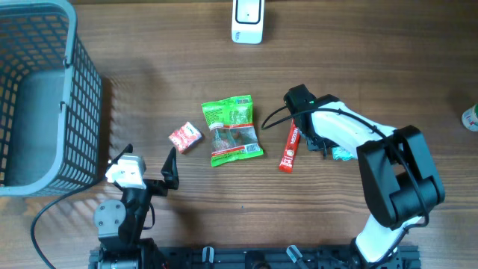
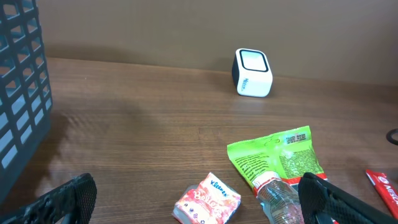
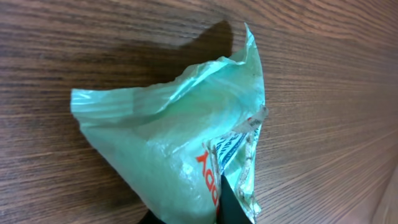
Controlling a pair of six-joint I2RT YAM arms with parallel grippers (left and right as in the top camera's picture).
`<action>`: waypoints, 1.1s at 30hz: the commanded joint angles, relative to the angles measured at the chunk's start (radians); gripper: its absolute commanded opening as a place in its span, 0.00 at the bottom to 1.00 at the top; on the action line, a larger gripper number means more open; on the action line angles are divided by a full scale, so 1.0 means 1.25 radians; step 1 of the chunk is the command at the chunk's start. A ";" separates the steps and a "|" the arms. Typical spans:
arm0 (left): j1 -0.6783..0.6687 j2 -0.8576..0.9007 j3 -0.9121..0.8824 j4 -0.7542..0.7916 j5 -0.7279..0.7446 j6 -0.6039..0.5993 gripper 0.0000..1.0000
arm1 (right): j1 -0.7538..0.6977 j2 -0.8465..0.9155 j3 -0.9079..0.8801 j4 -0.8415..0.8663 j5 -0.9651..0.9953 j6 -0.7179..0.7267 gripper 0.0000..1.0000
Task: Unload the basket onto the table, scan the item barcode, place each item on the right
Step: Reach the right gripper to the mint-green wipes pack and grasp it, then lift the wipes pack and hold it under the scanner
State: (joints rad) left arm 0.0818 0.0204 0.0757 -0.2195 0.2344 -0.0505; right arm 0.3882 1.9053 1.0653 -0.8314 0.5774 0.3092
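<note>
Pale green packet (image 3: 155, 137), crumpled, lying on the counter (image 1: 373, 45) at the right, one edge pinched by the right tool (image 1: 328, 148) (we see red print but no barcode). At similar depth the left tool (image 1: 148, 163) stands spread and empty. Farther out, at the counter's far edge, the white scanner (image 1: 246, 21) lies ahead and to the left of the packet. We judge the right arm slightly the nearer, so the carry should run forward-left.

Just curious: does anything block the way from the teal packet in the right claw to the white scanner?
Nothing visible does. The right gripper is shut on the teal packet, bare table leads to the scanner; the red stick lies aside.
</note>
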 commanded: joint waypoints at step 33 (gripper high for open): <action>0.004 -0.003 -0.005 0.003 0.006 -0.008 1.00 | -0.004 -0.171 0.280 0.242 -1.516 0.037 0.05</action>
State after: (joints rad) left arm 0.0814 0.0204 0.0757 -0.2195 0.2344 -0.0505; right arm 0.3771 1.6875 1.3998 -0.5346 -1.5089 0.4091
